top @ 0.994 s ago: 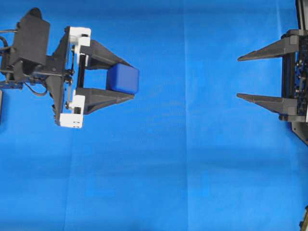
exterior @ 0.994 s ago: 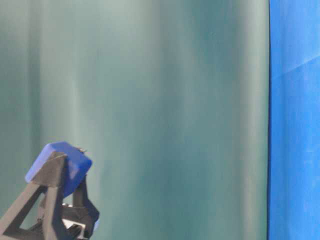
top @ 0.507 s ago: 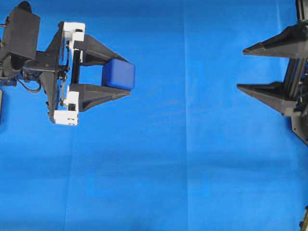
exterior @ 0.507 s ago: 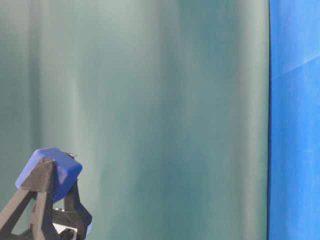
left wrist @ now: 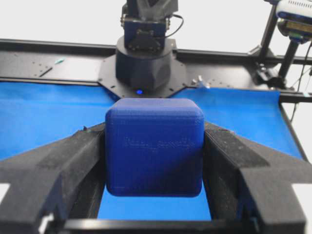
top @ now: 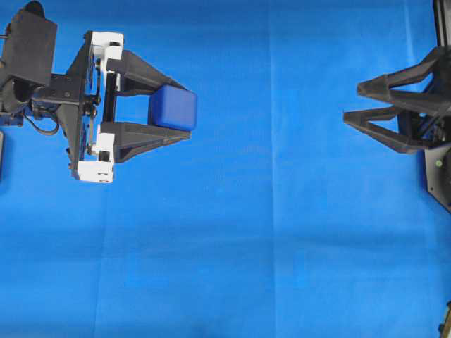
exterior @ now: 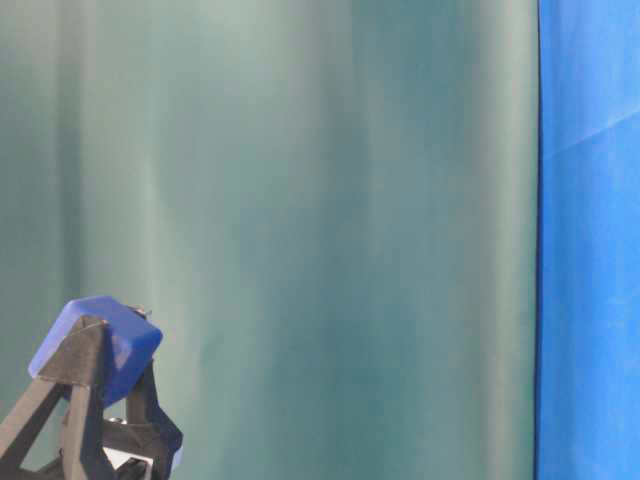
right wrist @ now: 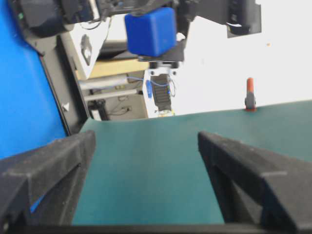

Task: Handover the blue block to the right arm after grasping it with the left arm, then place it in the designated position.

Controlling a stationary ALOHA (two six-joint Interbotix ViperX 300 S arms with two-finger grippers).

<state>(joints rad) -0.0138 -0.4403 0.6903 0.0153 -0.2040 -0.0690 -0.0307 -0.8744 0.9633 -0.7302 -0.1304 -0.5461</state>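
Note:
The blue block is a dark-blue cube with rounded edges, held above the blue cloth at the upper left. My left gripper, with white end blocks, is shut on it, one black finger against each side. In the left wrist view the block fills the gap between the fingers. From table level the block rides high on the fingertips. My right gripper stands open and empty at the far right, pointing left toward the block. Its wrist view shows the block far ahead, above its open fingers.
The right arm's black base sits on a dark frame beyond the cloth's far edge. A teal backdrop stands behind the table. A dark mount occupies the right edge. A small orange-topped post stands past the backdrop.
The left gripper shifted slightly up and left with the block, then held still. The right gripper has rolled at the wrist, so its two fingers now appear closer together from overhead.

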